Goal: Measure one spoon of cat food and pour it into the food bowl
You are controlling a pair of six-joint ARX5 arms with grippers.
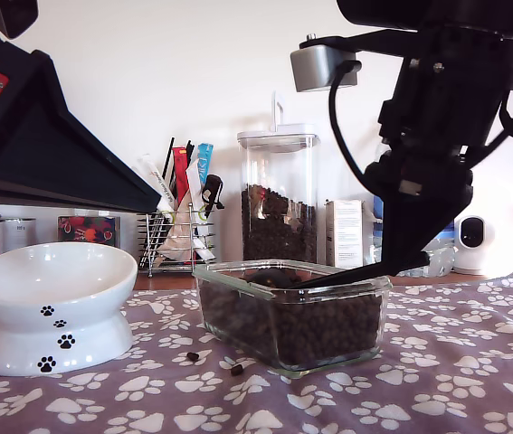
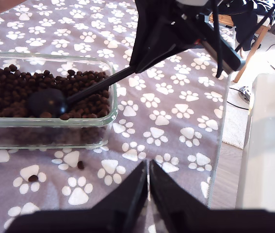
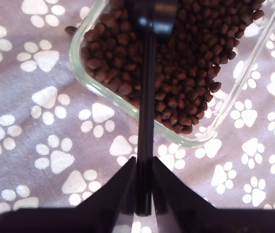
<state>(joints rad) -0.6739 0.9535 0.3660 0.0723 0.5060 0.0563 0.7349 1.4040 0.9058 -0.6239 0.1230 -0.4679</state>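
Observation:
My second gripper [image 3: 144, 167] is shut on the long handle of the black spoon [image 3: 147, 97]. It holds the spoon at the exterior view's right [image 1: 356, 271]. The spoon's round bowl [image 2: 47, 103] lies low among the cat food [image 2: 11, 87], dark kibble that fills a clear glass dish [image 1: 238, 271]. The white food bowl [image 1: 52, 303] with black paw prints stands at the exterior view's left. No kibble shows in it from this angle. My first gripper [image 2: 148, 170] is shut on nothing, above the purple cloth and apart from the dish. It is the black shape [image 1: 147, 201] above the food bowl.
A tall clear lidded canister [image 1: 279, 194] of kibble stands behind the dish. Next to it are a wire rack of sachets [image 1: 179, 226], some cans [image 1: 3, 235], a white box [image 1: 345, 233] and a small white camera [image 1: 471, 244]. Loose pellets [image 1: 236, 368] lie on the cloth. The table edge [image 2: 219, 160] shows beyond the dish.

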